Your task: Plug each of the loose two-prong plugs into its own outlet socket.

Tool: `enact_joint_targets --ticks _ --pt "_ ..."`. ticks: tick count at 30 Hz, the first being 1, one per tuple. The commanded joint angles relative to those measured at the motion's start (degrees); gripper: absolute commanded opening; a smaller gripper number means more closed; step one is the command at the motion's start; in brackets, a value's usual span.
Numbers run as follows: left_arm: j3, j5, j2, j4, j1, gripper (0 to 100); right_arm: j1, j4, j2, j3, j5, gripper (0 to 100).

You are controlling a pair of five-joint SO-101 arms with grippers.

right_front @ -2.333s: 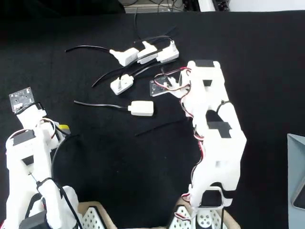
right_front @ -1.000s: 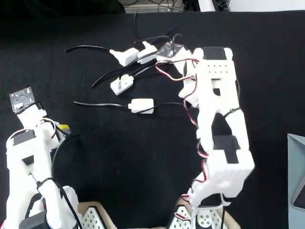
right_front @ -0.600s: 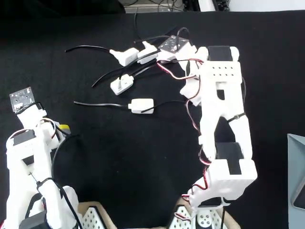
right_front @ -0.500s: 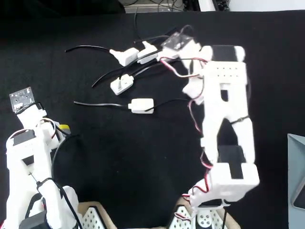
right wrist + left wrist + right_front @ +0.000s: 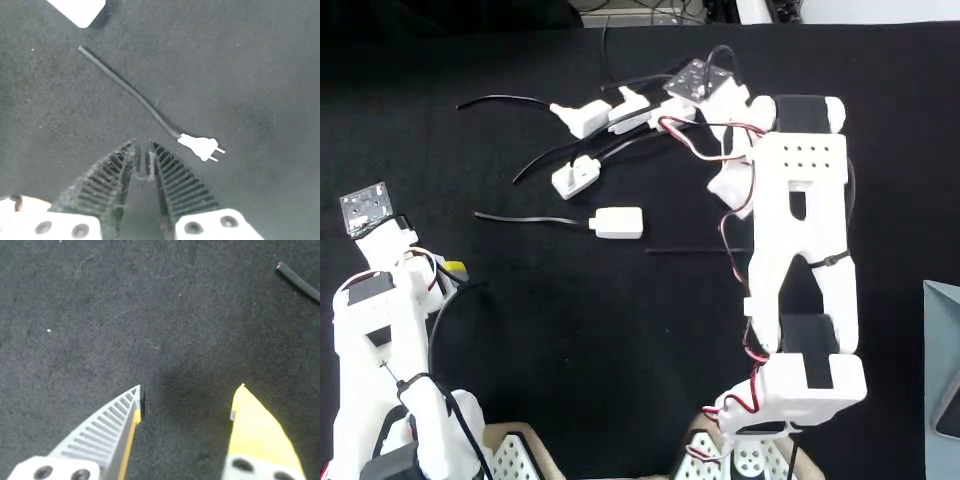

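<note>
Several white outlet sockets with black cords lie on the black cloth, among them one at the middle [image 5: 618, 222], one farther back [image 5: 575, 176] and a cluster at the back [image 5: 582, 117]. A loose black cord [image 5: 682, 250] lies beside the right arm [image 5: 798, 200]. In the right wrist view its white two-prong plug [image 5: 200, 146] lies flat on the cloth, just beside my right gripper [image 5: 142, 146], which is shut down to a narrow slit with nothing held. My left gripper [image 5: 190, 390] is open over bare cloth at the near left [image 5: 432, 275].
A grey box [image 5: 944, 360] stands at the right edge. A socket's corner [image 5: 75, 9] and the cord's free end [image 5: 82, 50] lie beyond the right gripper. Another cord end [image 5: 299, 284] lies ahead of the left gripper.
The right arm has lifted its gripper and turned it. The black cord that ran up beside it now lies flat on the cloth. The left arm has not moved.
</note>
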Motion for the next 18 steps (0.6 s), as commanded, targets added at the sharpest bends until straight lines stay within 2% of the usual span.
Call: enact_joint_targets --ticks 1,3,5,9,13,18 --pt "-1.8 -0.09 -1.14 -0.88 0.75 29 1.14 2.99 -1.71 1.1 2.37 1.4" --pt "-1.8 -0.09 -1.14 -0.88 0.75 29 2.11 2.9 -1.8 5.32 4.13 4.7" --pt "-1.8 -0.09 -1.14 -0.88 0.75 29 4.22 2.2 -1.98 9.01 6.77 12.3" --pt "-1.8 -0.09 -1.14 -0.88 0.75 29 10.81 -0.35 -2.59 14.02 18.29 24.5" --pt "-1.8 -0.09 -1.14 -0.88 0.75 29 15.12 -5.27 -2.24 20.62 31.12 25.7" --pt "-1.8 -0.09 -1.14 -0.88 0.75 29 16.97 -20.04 -2.15 31.34 38.51 25.8"
